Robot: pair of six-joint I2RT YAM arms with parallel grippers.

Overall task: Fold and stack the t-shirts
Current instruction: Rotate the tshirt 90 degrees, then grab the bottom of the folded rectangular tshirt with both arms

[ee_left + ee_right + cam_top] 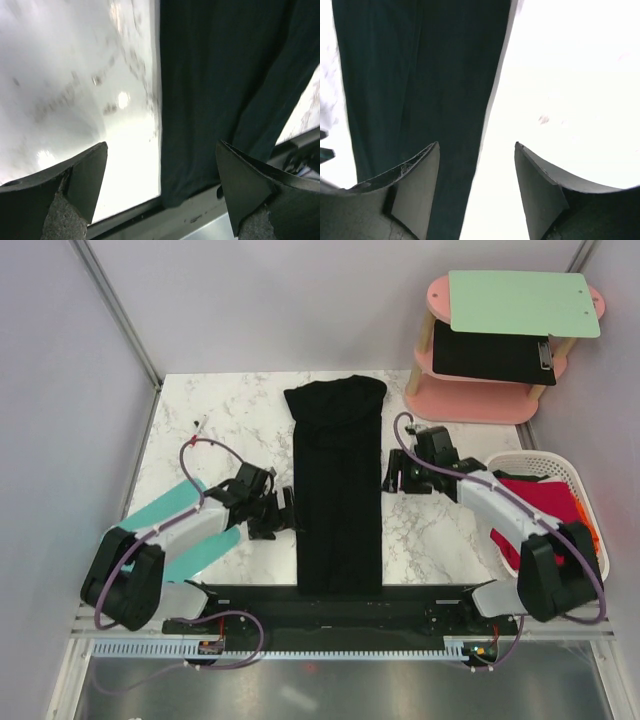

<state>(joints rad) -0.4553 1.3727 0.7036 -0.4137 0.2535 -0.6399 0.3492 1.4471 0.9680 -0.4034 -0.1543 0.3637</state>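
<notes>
A black t-shirt lies folded into a long narrow strip down the middle of the marble table. My left gripper is open and empty at the strip's left edge; the cloth edge runs between its fingers. My right gripper is open and empty at the strip's right edge, with the cloth under its left finger. A crimson-red t-shirt and a bit of orange fabric lie in the white basket at the right.
A teal cutting board lies under the left arm. A pink two-tier stand at the back right carries a pale green board and a black clipboard. The table's near edge is close to the left gripper.
</notes>
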